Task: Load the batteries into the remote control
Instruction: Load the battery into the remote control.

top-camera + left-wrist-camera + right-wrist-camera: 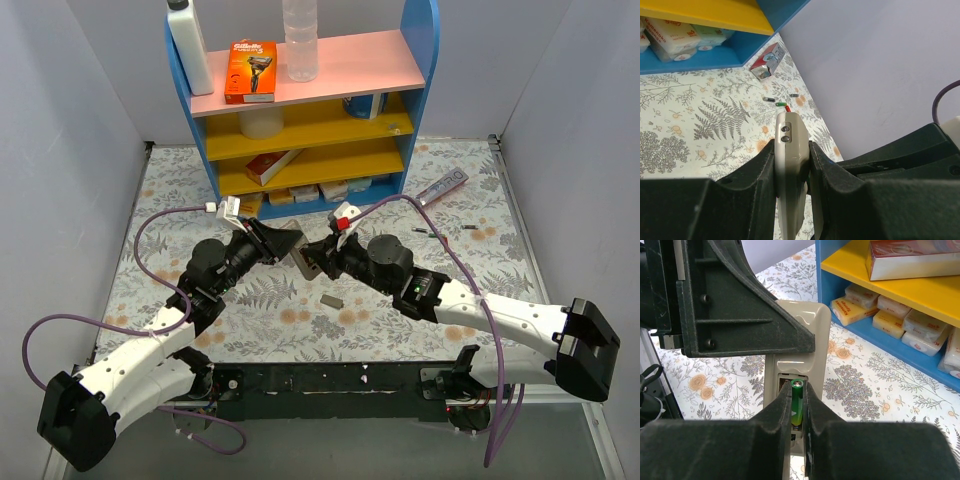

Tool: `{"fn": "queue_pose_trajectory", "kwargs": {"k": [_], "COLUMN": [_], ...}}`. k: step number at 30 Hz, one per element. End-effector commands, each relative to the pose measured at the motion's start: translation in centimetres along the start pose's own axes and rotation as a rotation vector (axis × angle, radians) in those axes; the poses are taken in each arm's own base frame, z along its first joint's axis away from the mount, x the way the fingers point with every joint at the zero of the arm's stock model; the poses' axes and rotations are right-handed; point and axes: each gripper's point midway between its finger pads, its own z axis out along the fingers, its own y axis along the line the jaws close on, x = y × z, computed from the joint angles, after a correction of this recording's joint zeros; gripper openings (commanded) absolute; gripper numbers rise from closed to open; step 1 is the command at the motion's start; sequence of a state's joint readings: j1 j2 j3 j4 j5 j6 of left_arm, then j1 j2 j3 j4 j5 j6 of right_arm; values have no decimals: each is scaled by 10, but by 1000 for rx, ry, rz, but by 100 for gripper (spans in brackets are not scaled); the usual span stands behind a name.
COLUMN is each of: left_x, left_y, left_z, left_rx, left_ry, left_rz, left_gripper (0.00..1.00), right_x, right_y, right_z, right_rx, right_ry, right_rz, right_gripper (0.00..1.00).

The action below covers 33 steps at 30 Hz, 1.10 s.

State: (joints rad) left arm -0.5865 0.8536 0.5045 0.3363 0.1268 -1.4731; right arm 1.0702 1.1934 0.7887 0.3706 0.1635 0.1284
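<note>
left gripper (792,150): clamped tight on the remote control (800,335). In my left wrist view both fingers press flat on its long sides, and the handset pokes out past the tips.

remote control: off the table (180,200), held up in the middle of the workspace between the two arms, just in front of the blue shelf (420,60). The right wrist cam shows its grey back facing me with the battery bay uncovered.

right gripper (798,390): fingers nearly shut at a green battery (797,407), with just a narrow slot between them.

green battery: standing lengthwise right at the open bay, metal end up. My own fingers hide its lower end, so I can't tell if it's fully seated.

loose batteries (781,104): a few tiny ones lying on the floral cloth over on the right side, well apart from the remote. One is green with a red one touching it, and the others look dark.

cover piece (331,299): little grey rectangle flat on the cloth, near the arms and just below where the grippers meet.

silver-and-red box (443,186): lying at an angle by the shelf's right foot.
</note>
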Motion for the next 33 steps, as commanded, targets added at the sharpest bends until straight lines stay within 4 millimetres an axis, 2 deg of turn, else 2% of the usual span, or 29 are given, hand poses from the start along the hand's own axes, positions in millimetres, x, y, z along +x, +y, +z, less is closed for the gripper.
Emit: {"fn": "queue_pose_trajectory", "kwargs": {"k": [1,19,27,33], "left_x": [-25,-16,-13,-12], "left_y": [-29,-25,-23,-23], "left_z": [0,3,5,5], "left_rx": [76,65,57,55], "left_ry": [-58,-19,-1,5], "left_rz": [12,-11,-22,-23], "left_gripper": [0,0,0,0], "right_x": [1,-1,0,-4], "right_y": [-7,-9,-9,-7], "right_z": [3,4,5,3], "right_rx": [51,66,63,54], "right_ry": [11,4,6,-5], "right_rz": [15,29,27,26], "right_gripper": [15,25,26,32]}}
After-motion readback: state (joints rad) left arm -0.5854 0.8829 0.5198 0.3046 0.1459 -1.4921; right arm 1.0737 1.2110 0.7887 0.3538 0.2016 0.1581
